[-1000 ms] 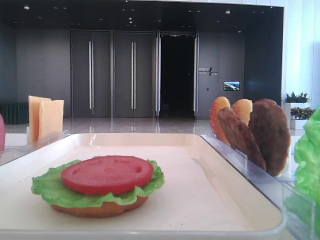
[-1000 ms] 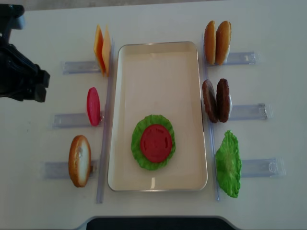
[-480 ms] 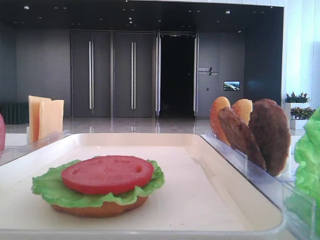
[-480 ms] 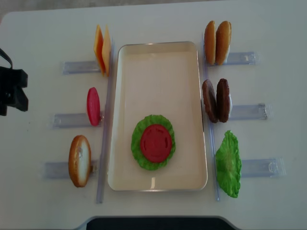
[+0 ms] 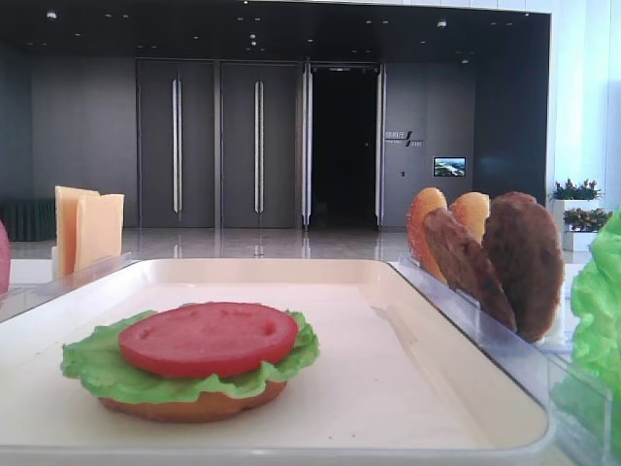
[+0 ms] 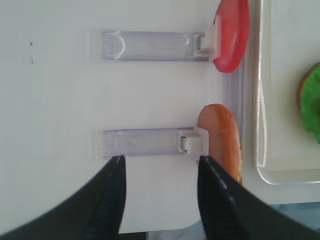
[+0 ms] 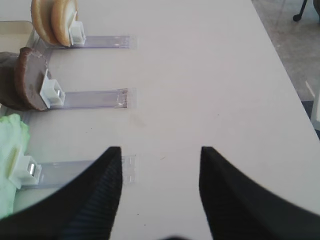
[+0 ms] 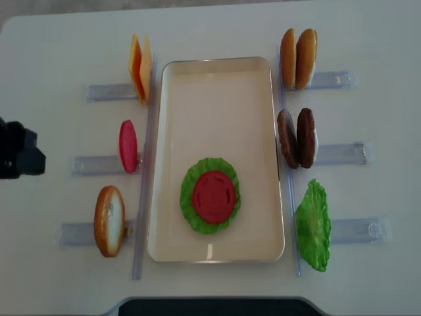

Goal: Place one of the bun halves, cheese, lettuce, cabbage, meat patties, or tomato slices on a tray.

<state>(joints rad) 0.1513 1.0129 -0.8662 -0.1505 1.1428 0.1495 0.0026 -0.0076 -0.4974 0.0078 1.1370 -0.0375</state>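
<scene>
On the cream tray (image 8: 217,85) lies a stack: a bun half (image 5: 194,403) at the bottom, a lettuce leaf (image 8: 189,197) on it, and a tomato slice (image 8: 214,196) on top. My left gripper (image 6: 161,164) is open and empty over bare table. It hangs farther back than the rack that holds an upright bun half (image 6: 222,140). The left arm (image 8: 18,153) shows at the table's left edge. My right gripper (image 7: 160,152) is open and empty above bare table, to the right of the lettuce (image 7: 11,165) rack.
Clear racks flank the tray. On the left stand cheese (image 8: 140,76), a tomato slice (image 8: 127,146) and a bun half (image 8: 109,220). On the right stand two bun halves (image 8: 298,58), two meat patties (image 8: 297,137) and lettuce (image 8: 313,225).
The left arm has drawn back to the table's left edge and slid toward the front. The food on the tray and in the racks has not moved.
</scene>
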